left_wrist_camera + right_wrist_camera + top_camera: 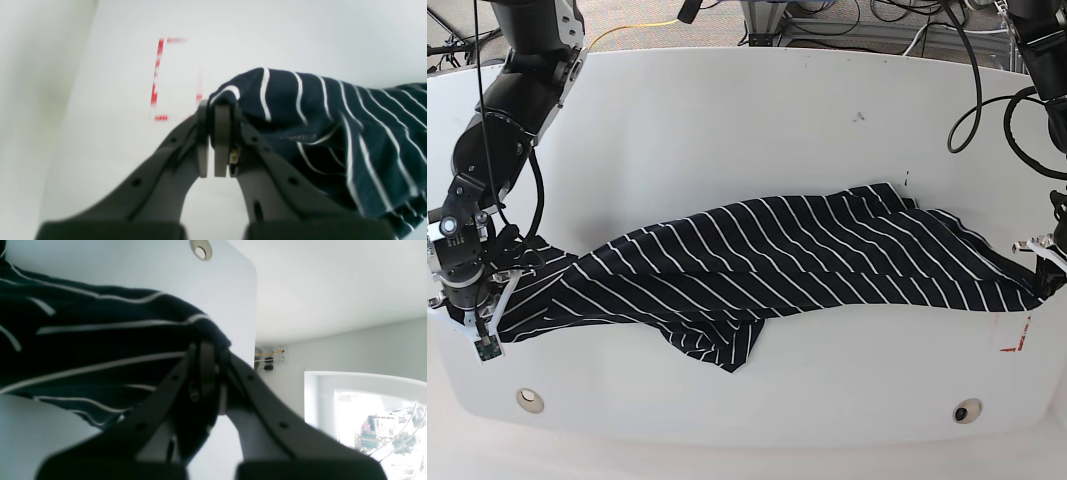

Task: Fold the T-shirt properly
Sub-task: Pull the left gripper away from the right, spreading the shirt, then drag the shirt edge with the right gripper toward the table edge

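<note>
T-shirt (777, 255): soft, light, sags mid-span | left gripper (215, 106) pinching its right end | right gripper (208, 350) pinching left end | I'd regrip hem corners

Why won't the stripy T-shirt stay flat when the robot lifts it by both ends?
Probably because it's floppy: the T-shirt sags and wrinkles between the left gripper and right gripper. It looks light, so it will likely droop and bunch when pulled.

Both arms were raised and spread toward opposite table ends, left gripper (215, 140) and right gripper (208, 373) each with jaws pressed together, each pinching an end of the T-shirt (767, 255) stretched between them.
</note>
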